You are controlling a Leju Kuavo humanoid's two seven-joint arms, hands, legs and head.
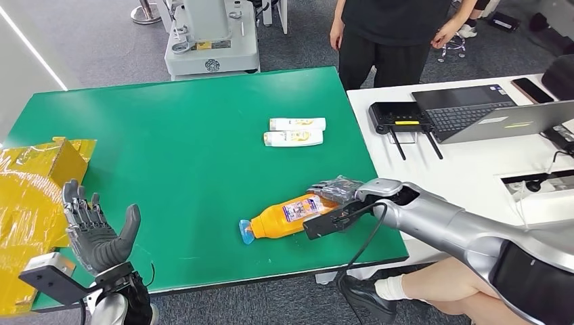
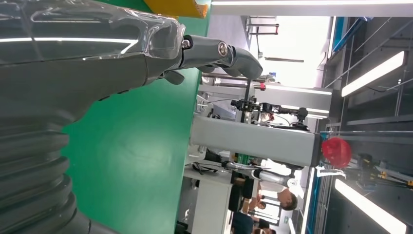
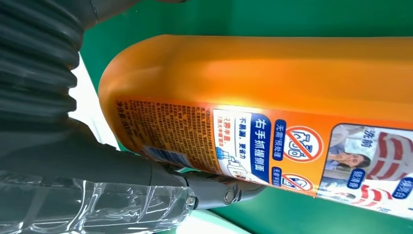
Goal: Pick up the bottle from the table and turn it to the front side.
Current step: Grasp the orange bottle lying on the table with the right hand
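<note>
1. The green bench (image 1: pixel 169 142) carries the things of the scene; a white bench (image 1: pixel 467 162) stands against its right side with an open laptop (image 1: pixel 487 115) and a black router (image 1: pixel 399 116) on it.
2. A person (image 1: pixel 396 34) in black stands beyond the far edge of the two benches, and a bare leg with a black shoe (image 1: pixel 369 298) shows below the right arm near the green bench's front corner.
3. A yellow taped box lies over the left front part of the green bench, just beside the left hand.
4. The orange bottle (image 1: pixel 288 217) lies on its side near the front right of the green bench, its blue cap (image 1: pixel 246 231) pointing left and its base toward the right hand; a printed label faces up and toward the robot.
5. The right hand (image 1: pixel 338 196) sits at the bottle's base end. In the right wrist view the bottle (image 3: pixel 272 102) runs close along the hand (image 3: pixel 122 180), with a finger (image 3: pixel 219 192) touching it beside the label; whether the fingers are clamped around it I cannot tell.
6. The left hand (image 1: pixel 98 233) is raised over the front left edge of the green bench, fingers pointing up and spread apart and holding nothing, well apart from the bottle; the left wrist view shows a finger (image 2: pixel 219 56) above bare green surface.
7. Two small white bottles (image 1: pixel 294 132) lie side by side near the right back of the green bench, apart from the orange bottle
</note>
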